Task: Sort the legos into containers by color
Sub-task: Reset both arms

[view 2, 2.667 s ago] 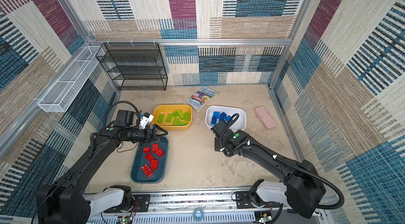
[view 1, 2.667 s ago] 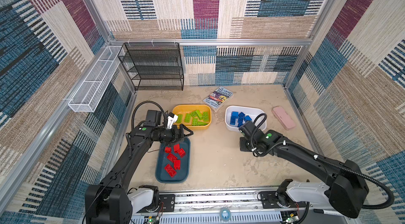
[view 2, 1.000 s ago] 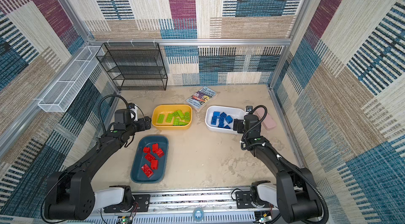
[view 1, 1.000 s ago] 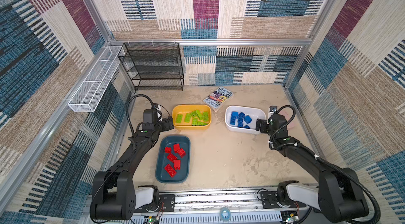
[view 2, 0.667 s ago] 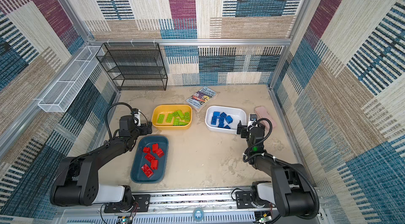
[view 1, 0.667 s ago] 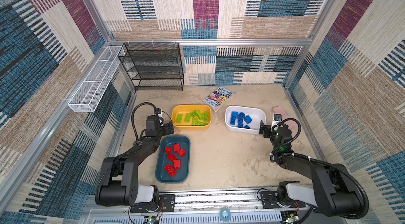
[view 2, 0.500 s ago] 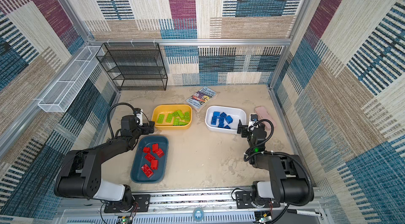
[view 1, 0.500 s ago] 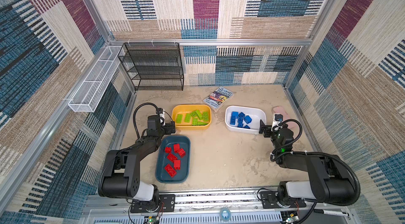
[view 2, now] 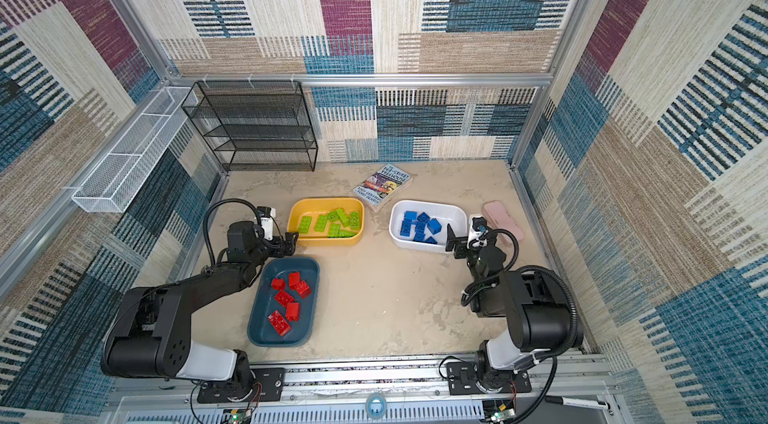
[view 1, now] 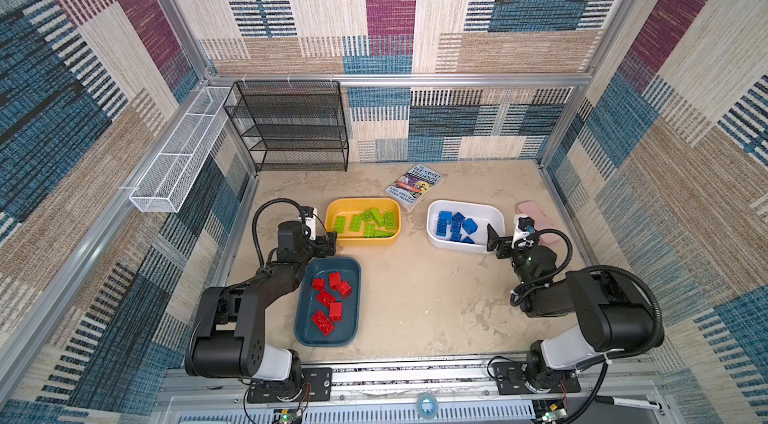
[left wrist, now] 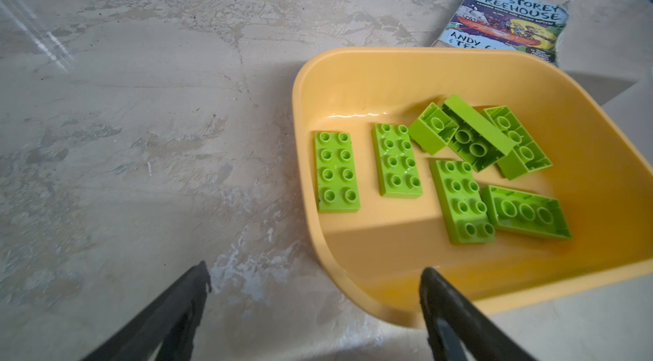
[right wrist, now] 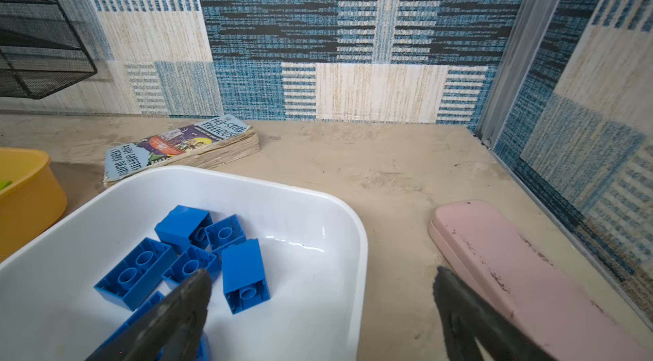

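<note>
Lime green legos (view 1: 370, 222) lie in the yellow container (view 1: 353, 206), blue legos (view 1: 455, 226) in the white container (view 1: 486, 214), and red legos (view 1: 330, 297) in the dark teal container (view 1: 345, 330). My left gripper (view 1: 330, 243) hangs open and empty between the yellow container's near left corner and the teal container's far end. In the left wrist view that gripper (left wrist: 314, 271) straddles the yellow rim (left wrist: 353, 299). My right gripper (view 1: 505, 235) is open and empty at the white container's right end. In the right wrist view it (right wrist: 322, 271) has one finger over the white container (right wrist: 318, 221).
A paperback book (view 1: 413, 185) lies behind the yellow and white containers. A pink case (view 1: 536, 218) lies by the right wall, close to my right gripper. A black wire shelf (view 1: 291, 127) stands at the back left, with a white mesh basket (view 1: 178, 156) on the left wall.
Both grippers have moved away from the front rail. The left gripper left the teal container for the yellow one's corner. The right gripper moved from the white container's front to its right end.
</note>
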You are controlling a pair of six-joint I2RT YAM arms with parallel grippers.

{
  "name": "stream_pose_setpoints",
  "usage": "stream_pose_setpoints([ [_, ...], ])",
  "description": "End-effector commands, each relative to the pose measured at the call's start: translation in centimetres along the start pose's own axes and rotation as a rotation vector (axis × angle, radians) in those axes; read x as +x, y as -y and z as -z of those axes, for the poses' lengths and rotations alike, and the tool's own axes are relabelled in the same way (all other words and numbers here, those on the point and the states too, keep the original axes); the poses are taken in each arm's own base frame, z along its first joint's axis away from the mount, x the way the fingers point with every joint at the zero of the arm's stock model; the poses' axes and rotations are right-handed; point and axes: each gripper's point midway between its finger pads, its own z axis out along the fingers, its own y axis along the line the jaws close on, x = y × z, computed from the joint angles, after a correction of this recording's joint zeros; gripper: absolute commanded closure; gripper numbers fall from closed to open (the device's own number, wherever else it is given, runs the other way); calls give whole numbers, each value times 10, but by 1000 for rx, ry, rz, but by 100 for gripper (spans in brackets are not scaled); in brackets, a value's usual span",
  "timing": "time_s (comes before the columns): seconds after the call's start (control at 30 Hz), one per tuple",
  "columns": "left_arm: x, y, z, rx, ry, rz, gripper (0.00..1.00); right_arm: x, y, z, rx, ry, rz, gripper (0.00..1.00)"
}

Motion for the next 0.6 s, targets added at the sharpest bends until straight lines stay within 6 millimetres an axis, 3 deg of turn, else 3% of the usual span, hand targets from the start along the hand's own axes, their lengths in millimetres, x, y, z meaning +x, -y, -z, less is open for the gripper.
stream_pose_setpoints([
  [0.0,-12,6,3,29,57,-55,7,-11,6,-1,33,41,-16,1],
  [0.57,-13,7,11,20,95,-64,7,-11,6,-1,31,43,-14,1],
])
